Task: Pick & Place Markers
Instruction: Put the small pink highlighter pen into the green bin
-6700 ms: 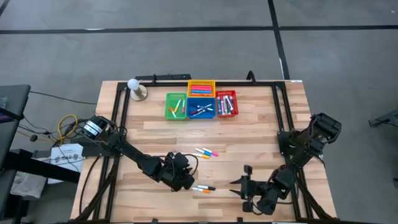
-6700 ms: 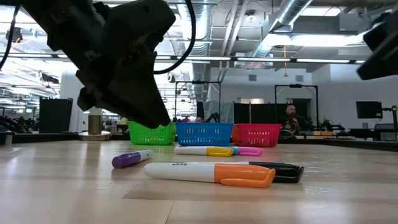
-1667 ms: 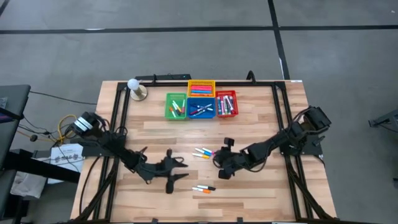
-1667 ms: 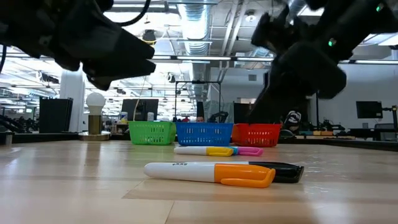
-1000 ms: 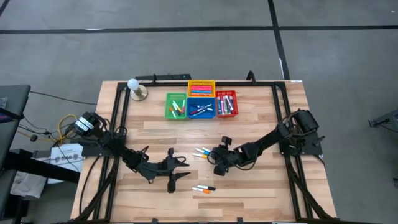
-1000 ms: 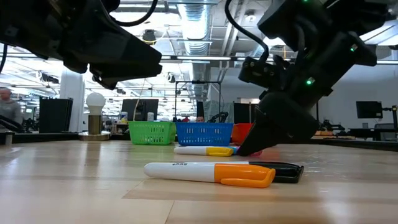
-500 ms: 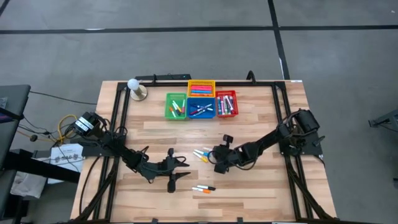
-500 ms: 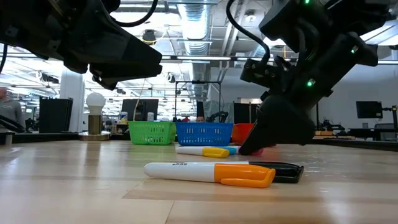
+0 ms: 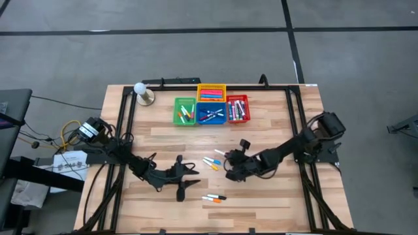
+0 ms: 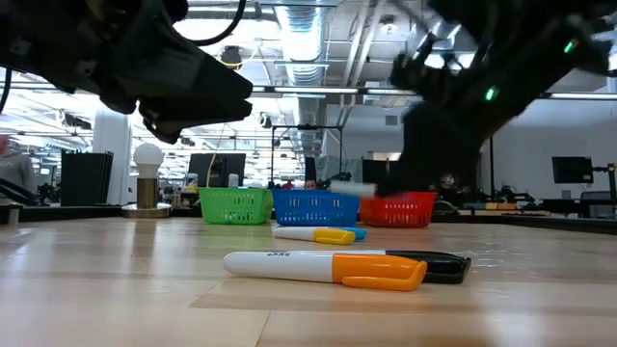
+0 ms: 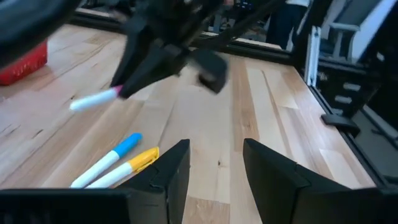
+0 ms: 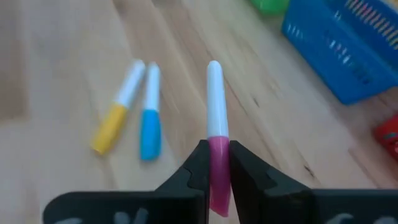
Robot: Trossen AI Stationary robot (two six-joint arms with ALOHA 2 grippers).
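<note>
**R gripper has pink marker, baskets up-frame**

R gripper (image 9: 230, 171) sits mid-table in high view, just right of centre, clamped on the pink marker (image 12: 215, 118). Wrist view: cap end pinched between the two fingers (image 12: 193, 171), white barrel sticking straight out ahead of the jaws, long axis in line w/ the gripper. Low view shows the marker off the table, roughly level, in front of the baskets.

Key relation: red basket (image 9: 238, 109) lies up-frame and a bit right of R gripper, well apart; blue basket (image 9: 211, 114) and green basket (image 9: 185, 111) further left in the same row, yellow basket (image 9: 211, 92) behind. R arm is clearly the nearer one for the carry. Next move, my guess: travel down-frame and left, bringing the marker to L gripper.

Yellow marker (image 12: 117, 117) and blue marker (image 12: 149, 122) lie side by side on the wood, just beside R gripper on its left in high view. Orange marker (image 10: 323, 268) lower-centre of table w/ a black marker (image 10: 445, 267) touching its end.

L gripper (image 9: 189, 181) waits lower-left of centre, fingers apart, nothing in them; near the orange one.
</note>
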